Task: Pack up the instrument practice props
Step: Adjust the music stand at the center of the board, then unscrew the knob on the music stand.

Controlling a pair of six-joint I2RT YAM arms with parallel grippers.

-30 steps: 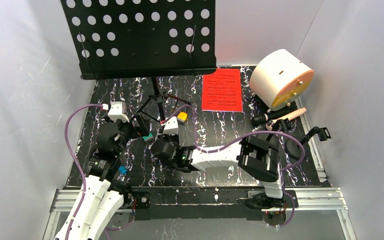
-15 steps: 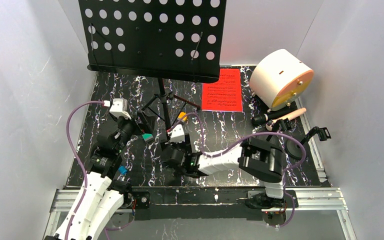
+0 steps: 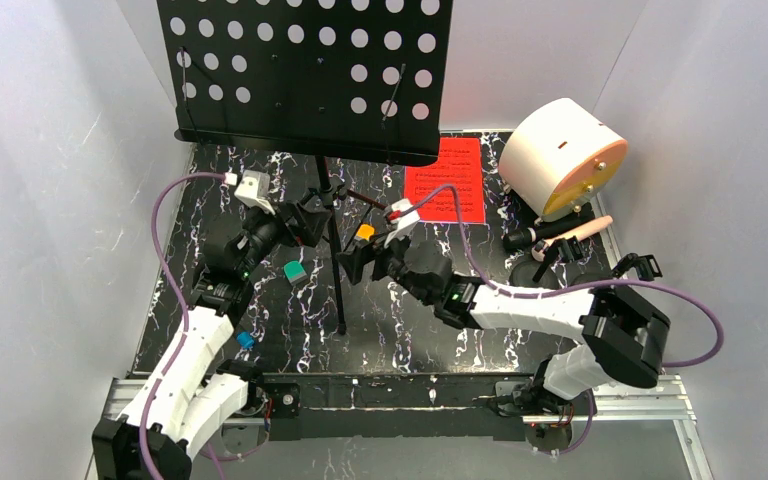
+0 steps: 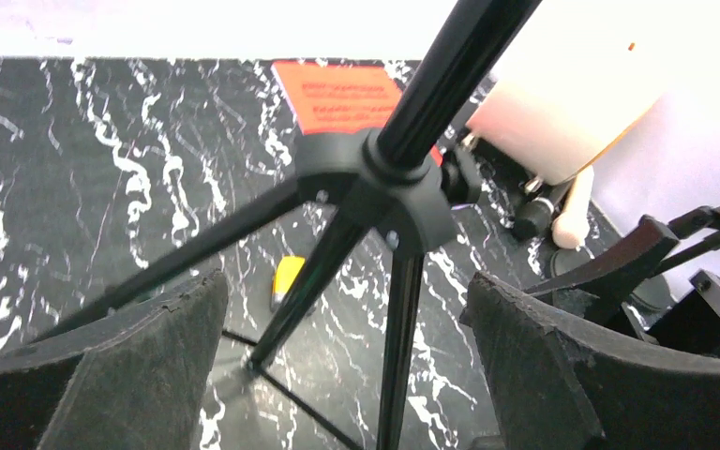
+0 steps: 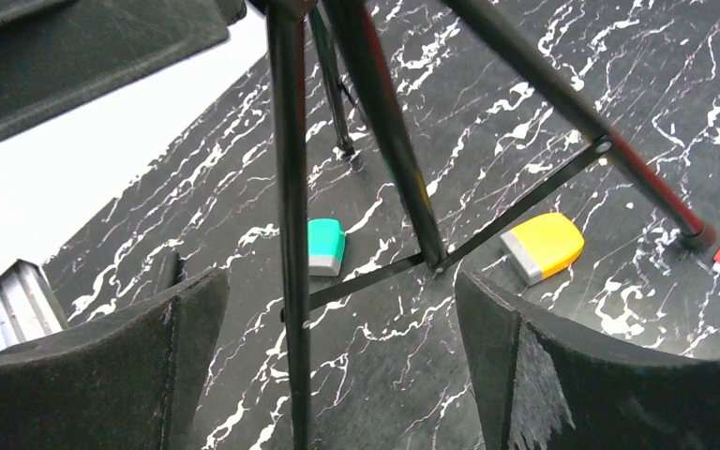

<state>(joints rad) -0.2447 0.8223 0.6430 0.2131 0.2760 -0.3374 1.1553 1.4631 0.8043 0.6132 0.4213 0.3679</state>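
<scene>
The black perforated music rack [image 3: 305,75] stands upright on its tripod [image 3: 333,250] at the back middle. My left gripper [image 3: 307,215] is open at the tripod's hub [image 4: 375,183], and one leg [image 4: 398,347] runs down between its fingers without touching them. My right gripper [image 3: 358,262] is open on the tripod's right side, with a thin leg [image 5: 291,234] between its pads. A red music sheet [image 3: 445,180] lies flat behind it. A black microphone [image 3: 532,237] and a beige-headed one [image 3: 592,226] lie at the right, by the round-based poles [image 3: 560,268].
A big white cylinder with an orange face [image 3: 560,155] sits at the back right. A teal block [image 3: 295,272] and an orange block [image 3: 364,232] lie among the tripod legs. White walls enclose the black marbled table [image 3: 260,340] on three sides.
The right gripper has opened and its arm has swung out to the tripod's right side. The left arm has reached forward to the hub. The rack shifted slightly right early on.
</scene>
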